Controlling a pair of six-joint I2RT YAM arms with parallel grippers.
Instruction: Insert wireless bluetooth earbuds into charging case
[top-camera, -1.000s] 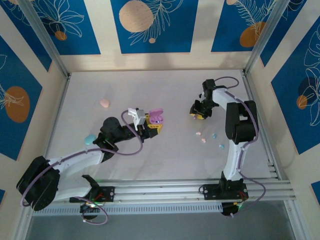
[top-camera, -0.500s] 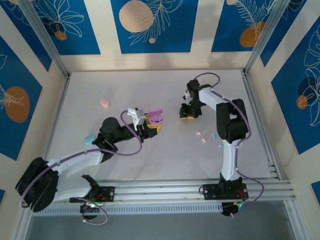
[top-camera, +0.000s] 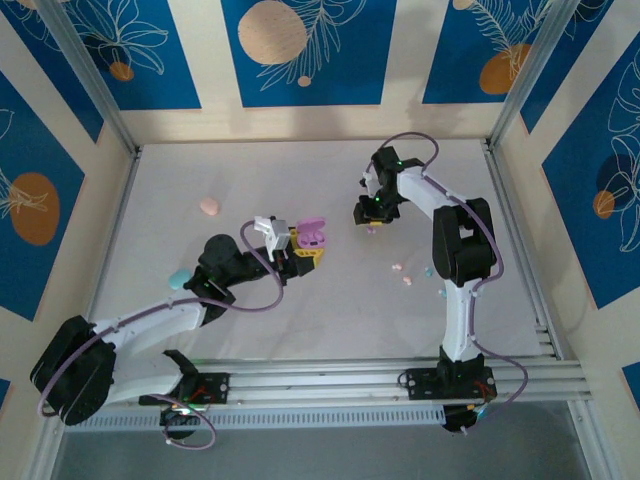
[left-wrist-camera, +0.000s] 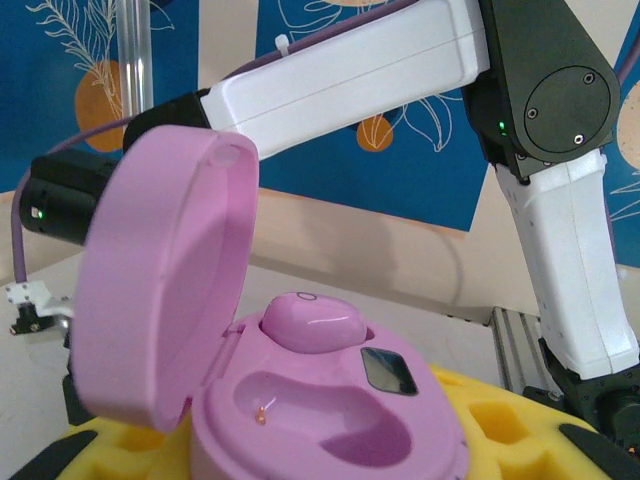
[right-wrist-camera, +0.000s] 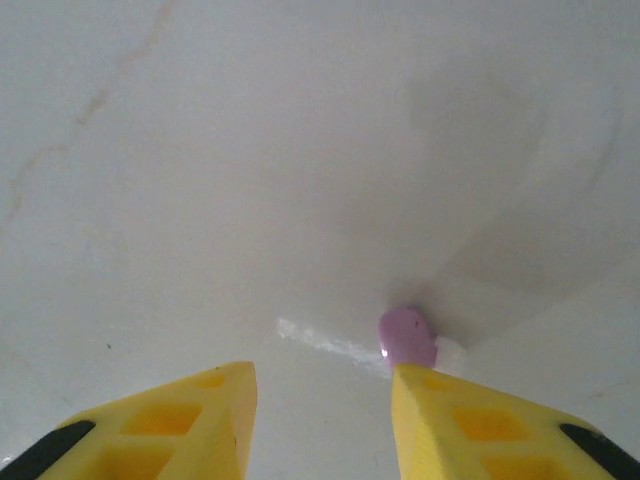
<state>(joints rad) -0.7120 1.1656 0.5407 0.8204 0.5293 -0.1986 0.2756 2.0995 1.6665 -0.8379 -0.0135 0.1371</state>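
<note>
Purple first: find the loose earbud (right-wrist-camera: 407, 337) on the table (right-wrist-camera: 250, 150) just beyond one fingertip of the right pincer (right-wrist-camera: 325, 378), outside the gap; jaws apart, gripping nothing. Could flick it away if closed from here, being off-centre and tiny. Opposite, see the left pincer (top-camera: 305, 250) clamped on the open charging case (left-wrist-camera: 420, 430), one seated earbud (left-wrist-camera: 305, 320) inside, second well vacant; could miss that well through a tilted drop. Compared with a second ago: swung leftward toward the case, away from the scattered buds (top-camera: 407, 281); left side unmoved.
</note>
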